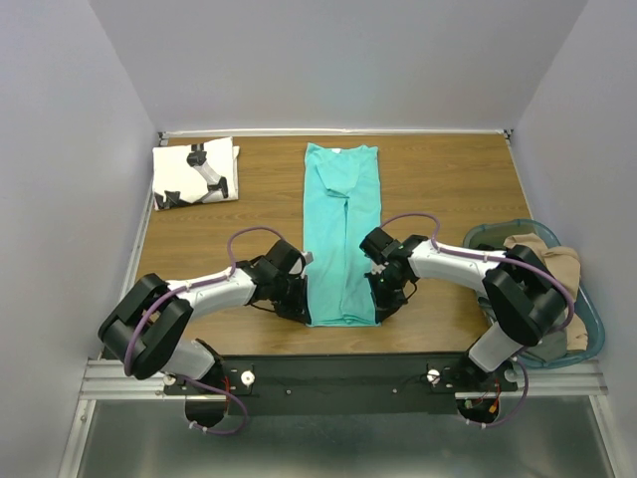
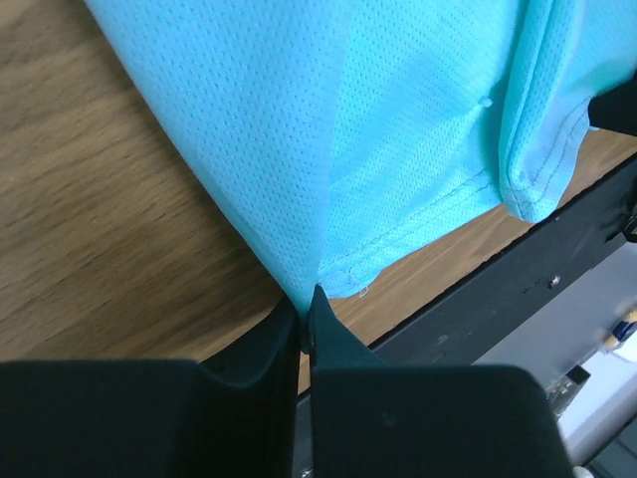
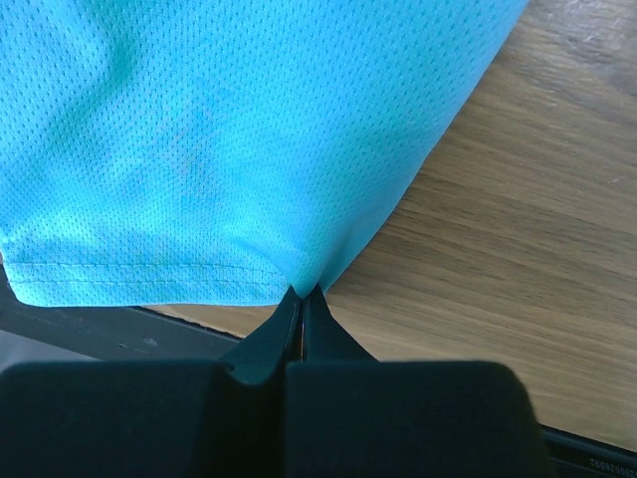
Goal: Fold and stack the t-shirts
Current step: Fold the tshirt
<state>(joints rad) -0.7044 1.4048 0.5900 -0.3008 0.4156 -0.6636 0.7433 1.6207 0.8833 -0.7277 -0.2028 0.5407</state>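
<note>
The turquoise t-shirt [image 1: 341, 229] lies folded into a long narrow strip down the middle of the table, neck at the far end. My left gripper [image 1: 302, 304] is shut on its near left hem corner, seen in the left wrist view [image 2: 305, 299] with the cloth [image 2: 328, 129] pinched between the jaws. My right gripper [image 1: 381, 302] is shut on the near right hem corner, seen in the right wrist view [image 3: 302, 294] on the cloth [image 3: 229, 129]. The white t-shirt with black marks [image 1: 195, 172] lies folded at the far left corner.
A teal basket [image 1: 589, 319] holding beige cloth [image 1: 542, 261] stands at the right edge of the wooden table [image 1: 448, 179]. The black mounting rail [image 1: 338, 376] runs along the near edge, just in front of the shirt's hem.
</note>
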